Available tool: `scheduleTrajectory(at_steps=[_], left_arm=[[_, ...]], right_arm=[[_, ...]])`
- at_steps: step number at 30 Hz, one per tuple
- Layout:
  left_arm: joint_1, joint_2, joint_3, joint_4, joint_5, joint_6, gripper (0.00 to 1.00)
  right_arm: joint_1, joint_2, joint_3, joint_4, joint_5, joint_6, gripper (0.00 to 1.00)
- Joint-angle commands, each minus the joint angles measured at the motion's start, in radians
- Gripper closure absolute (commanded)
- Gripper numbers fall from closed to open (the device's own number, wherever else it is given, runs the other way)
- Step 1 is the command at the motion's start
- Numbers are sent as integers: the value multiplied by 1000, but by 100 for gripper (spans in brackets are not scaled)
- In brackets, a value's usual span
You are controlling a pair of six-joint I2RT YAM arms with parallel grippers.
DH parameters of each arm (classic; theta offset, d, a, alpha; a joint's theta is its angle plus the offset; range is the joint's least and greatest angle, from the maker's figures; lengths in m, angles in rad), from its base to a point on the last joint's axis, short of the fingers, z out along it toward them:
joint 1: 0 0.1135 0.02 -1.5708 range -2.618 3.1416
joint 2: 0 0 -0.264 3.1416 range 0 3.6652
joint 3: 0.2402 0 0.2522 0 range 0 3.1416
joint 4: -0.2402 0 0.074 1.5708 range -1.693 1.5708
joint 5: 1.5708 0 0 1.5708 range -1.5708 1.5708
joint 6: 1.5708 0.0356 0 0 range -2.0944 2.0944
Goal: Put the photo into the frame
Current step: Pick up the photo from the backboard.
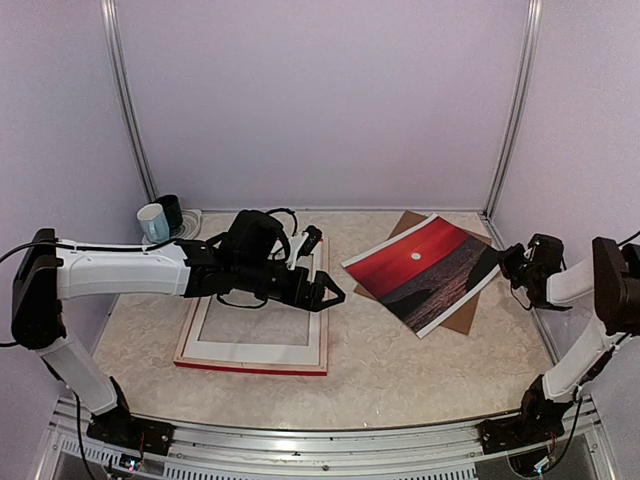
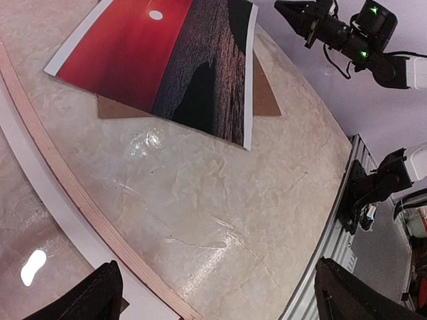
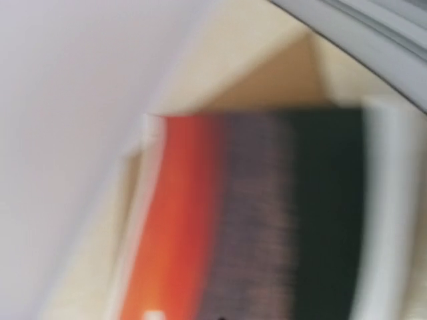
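The photo (image 1: pixel 425 265), a red sunset print, lies tilted at the right of the table on a brown backing board (image 1: pixel 462 318). It also shows in the left wrist view as the photo (image 2: pixel 167 60) and, blurred and close, in the right wrist view as the photo (image 3: pixel 253 220). The frame (image 1: pixel 250 366) lies flat at centre left with a white mat (image 1: pixel 255 349) inside it. My left gripper (image 1: pixel 325 268) hovers open over the frame's right edge (image 2: pixel 67 193), with nothing between its jaws. My right gripper (image 1: pixel 507 262) is shut beside the photo's right corner. A small gap shows between the two in the left wrist view.
Two mugs (image 1: pixel 155 222) stand at the back left by the wall. Metal corner posts (image 1: pixel 510 110) and purple walls close in the table. An aluminium rail (image 1: pixel 330 455) runs along the near edge. Bare table (image 2: pixel 220 200) lies between frame and photo.
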Motion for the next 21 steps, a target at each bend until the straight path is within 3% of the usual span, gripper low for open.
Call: scheduleTrajectory(at_steps=[1, 7, 11, 21], left_arm=[[-43, -19, 59, 15, -81, 119, 1], [-88, 13, 132, 26, -159, 201, 1], [-92, 32, 136, 69, -160, 211, 1], [-97, 218, 296, 58, -145, 131, 1]], right_arm=[[5, -158, -27, -41, -63, 25, 100], [26, -312, -6, -265, -40, -11, 99], [25, -266, 55, -410, -11, -43, 69], [1, 22, 215, -427, 14, -61, 35]])
